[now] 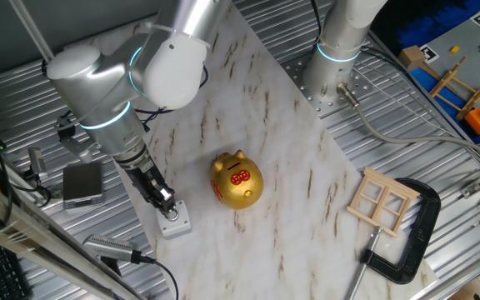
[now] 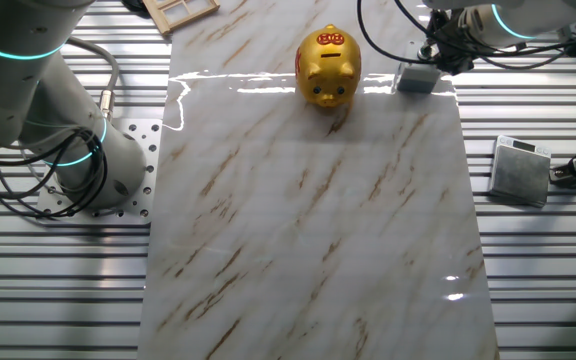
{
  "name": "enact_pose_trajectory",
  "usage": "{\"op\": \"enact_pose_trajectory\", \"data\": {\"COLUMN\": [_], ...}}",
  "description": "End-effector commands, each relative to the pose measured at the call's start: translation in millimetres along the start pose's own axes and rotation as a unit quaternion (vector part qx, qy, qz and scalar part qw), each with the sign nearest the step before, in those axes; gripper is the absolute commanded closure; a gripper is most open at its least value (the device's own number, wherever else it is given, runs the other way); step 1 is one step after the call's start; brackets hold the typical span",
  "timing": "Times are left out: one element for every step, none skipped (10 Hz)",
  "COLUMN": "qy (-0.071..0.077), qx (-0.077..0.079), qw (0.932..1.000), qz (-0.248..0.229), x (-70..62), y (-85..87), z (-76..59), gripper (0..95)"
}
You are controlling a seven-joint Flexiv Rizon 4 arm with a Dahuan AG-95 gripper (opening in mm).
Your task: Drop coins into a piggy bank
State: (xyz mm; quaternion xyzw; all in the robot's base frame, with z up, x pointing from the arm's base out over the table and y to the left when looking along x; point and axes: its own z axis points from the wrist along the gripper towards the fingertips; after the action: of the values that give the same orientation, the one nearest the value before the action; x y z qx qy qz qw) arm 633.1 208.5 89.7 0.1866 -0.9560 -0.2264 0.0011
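The gold piggy bank stands upright on the marble board, with red markings on its back. It also shows at the far edge of the board in the other fixed view. My gripper points down at the small grey box left of the pig, its tips touching or just above the box top. The dark fingers look pressed together with nothing visible between them. In the other fixed view the gripper shows above the grey box, partly covered by cables. No coins are visible.
A small wooden window frame and a black C-clamp lie at the board's right corner. A grey flat block sits on the ribbed table left of my arm. A second arm's base stands behind the board.
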Motion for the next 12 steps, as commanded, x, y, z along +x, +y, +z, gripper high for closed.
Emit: {"op": "enact_pose_trajectory", "data": {"qy": [0.001,0.001,0.0,0.0,0.0,0.001,0.001,0.002,0.003,0.003,0.004,0.005], "qx": [0.001,0.002,0.002,0.0,-0.001,-0.002,-0.002,-0.001,-0.004,-0.005,-0.006,-0.006], "qw": [1.0,1.0,1.0,1.0,1.0,1.0,1.0,1.0,1.0,1.0,0.9999,0.9999], "qz": [0.002,0.003,0.004,0.005,0.005,0.004,0.005,0.006,0.006,0.006,0.008,0.011], "x": [0.1,0.1,0.2,0.5,1.0,1.9,2.0,2.0,2.3,2.7,3.0,3.0], "y": [-0.4,-0.7,-1.0,-1.8,-3.6,-4.9,-5.1,-5.1,-5.5,-5.9,-6.0,-5.8], "z": [0.2,0.3,0.1,-1.4,-4.1,-6.4,-6.7,-6.8,-7.5,-8.3,-8.9,-9.3], "gripper": [76.0,95.0,95.0,95.0,95.0,95.0,95.0,95.0,95.0,95.0,95.0,95.0]}}
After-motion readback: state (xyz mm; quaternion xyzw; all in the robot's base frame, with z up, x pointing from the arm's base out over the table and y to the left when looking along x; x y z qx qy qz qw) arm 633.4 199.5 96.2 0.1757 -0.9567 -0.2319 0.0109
